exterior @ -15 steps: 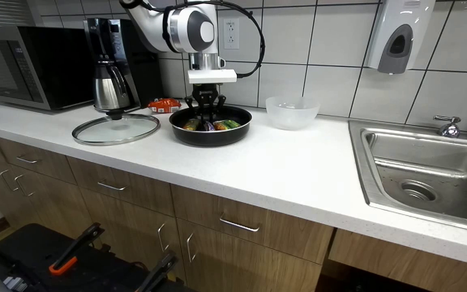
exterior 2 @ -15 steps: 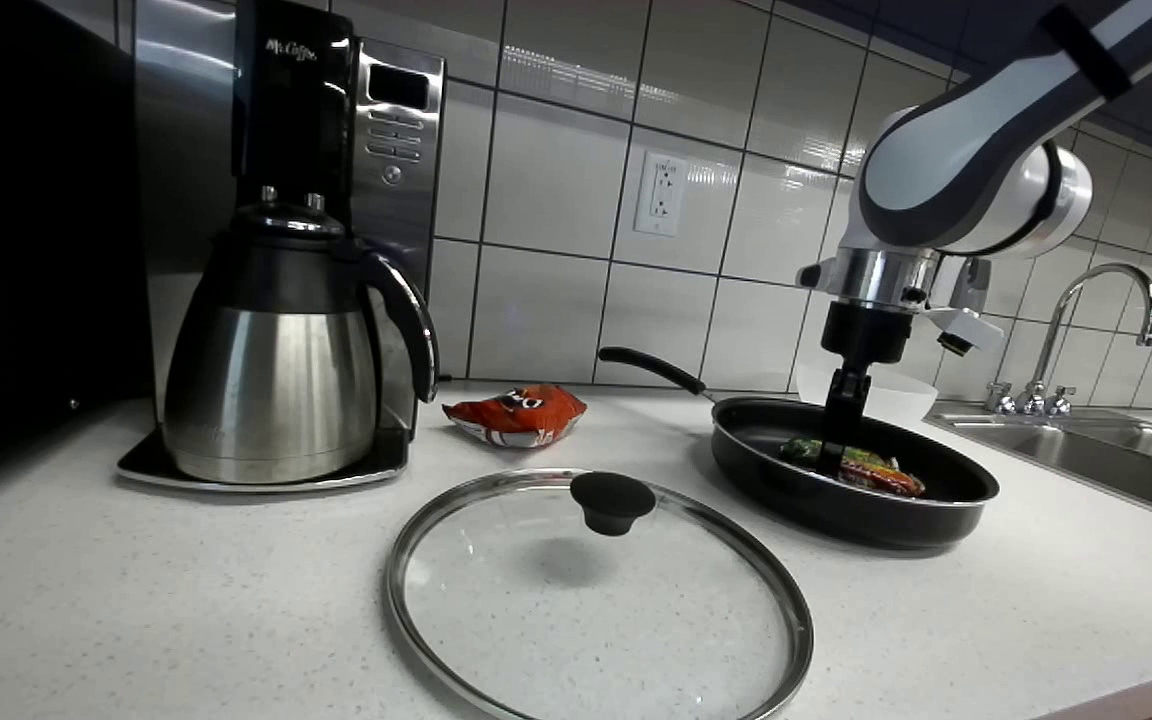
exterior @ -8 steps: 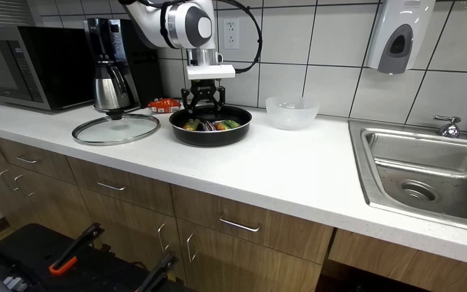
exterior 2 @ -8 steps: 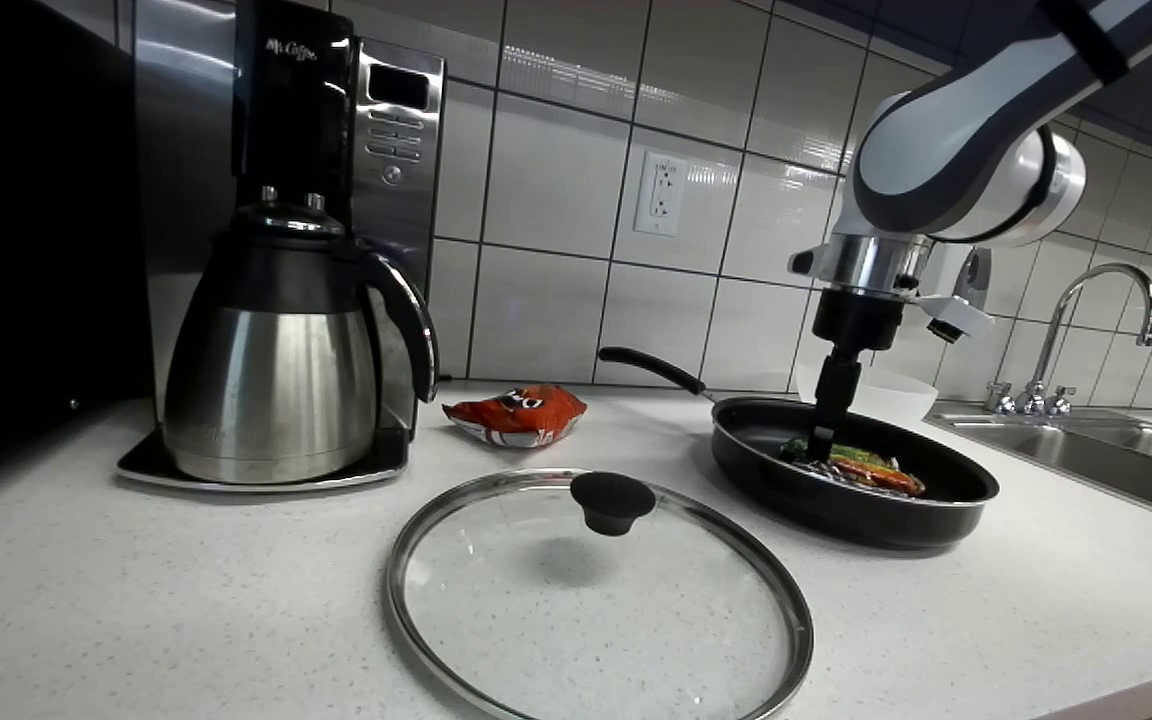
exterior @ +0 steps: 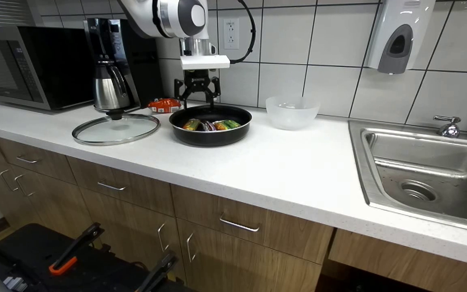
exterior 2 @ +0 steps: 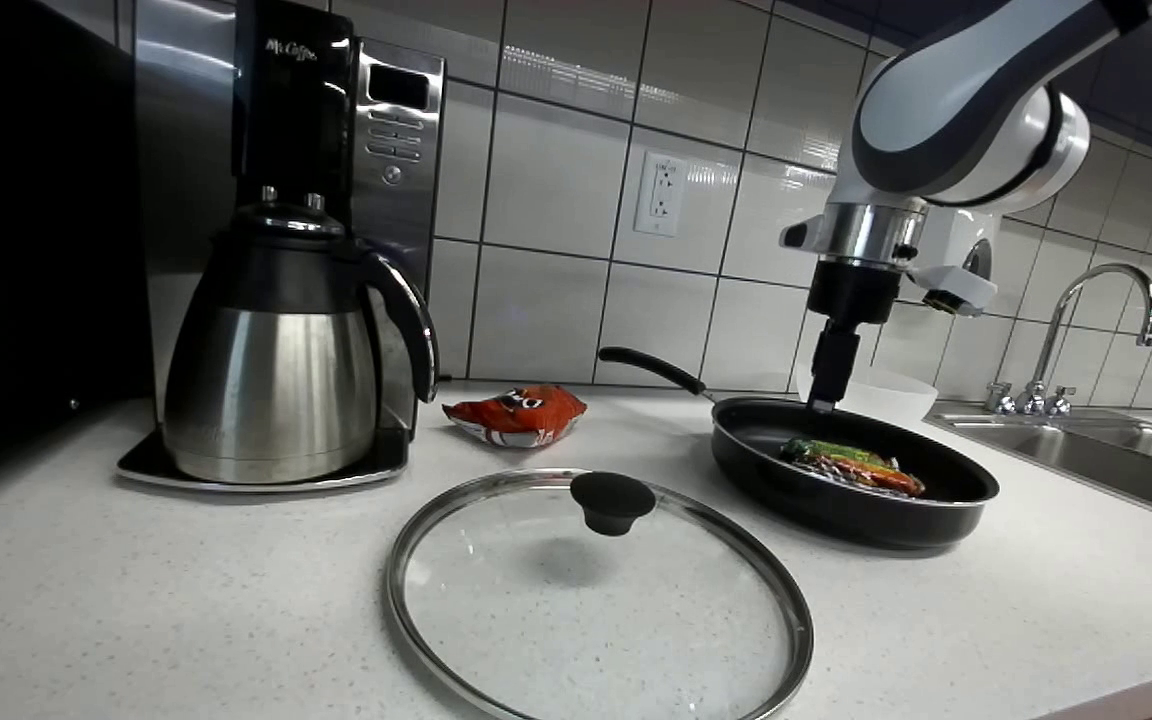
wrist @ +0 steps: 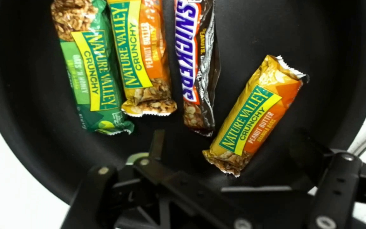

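One glass lid point(exterior: 116, 130) lies knob-up at the left in an exterior view, with a red bag point(exterior: 164, 106) behind it; the black pan point(exterior: 210, 140) comes next. In the wrist view the pan's contents run, left to right: a green granola bar point(wrist: 92, 70), an orange granola bar point(wrist: 141, 60), a Snickers bar point(wrist: 195, 70) and, angled off from these, a slanted granola bar point(wrist: 253, 117). The step in hand looks like an empty hover, touching none of the four. The slanted granola bar seems nearest; any grasp on it would call for a move down and toward the front edge of the counter point(exterior: 282, 162), with a slight turn of the wrist to fit across the wrapper. Over the rear of the pan the gripper point(exterior: 198, 104) points straight down, released, its jaws spread wide with nothing between them. The arm point(exterior: 168, 18) leans in from above on the left in an exterior view, its last link upright. The gripper's tips overlap the rear rim in both exterior views, so their exact height is unclear. To the right stands a frosted bowl point(exterior: 292, 113), then a sink point(exterior: 364, 162).
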`<action>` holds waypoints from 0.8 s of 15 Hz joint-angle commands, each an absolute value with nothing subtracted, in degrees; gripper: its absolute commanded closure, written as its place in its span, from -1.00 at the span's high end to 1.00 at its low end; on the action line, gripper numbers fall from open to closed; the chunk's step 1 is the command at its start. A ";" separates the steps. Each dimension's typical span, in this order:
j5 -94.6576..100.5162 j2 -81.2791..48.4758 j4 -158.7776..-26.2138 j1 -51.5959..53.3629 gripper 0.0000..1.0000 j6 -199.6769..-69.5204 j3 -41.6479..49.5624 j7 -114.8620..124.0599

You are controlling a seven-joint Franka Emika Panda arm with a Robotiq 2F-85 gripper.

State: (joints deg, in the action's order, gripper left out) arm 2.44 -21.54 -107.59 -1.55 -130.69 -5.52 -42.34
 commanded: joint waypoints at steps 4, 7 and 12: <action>4.82 -19.84 -105.27 1.64 1.00 -122.90 -6.32 -41.59; 5.93 -20.38 -103.93 3.54 1.00 -121.16 -6.59 -40.45; 8.43 -21.27 -101.34 6.56 1.00 -119.02 -7.21 -38.19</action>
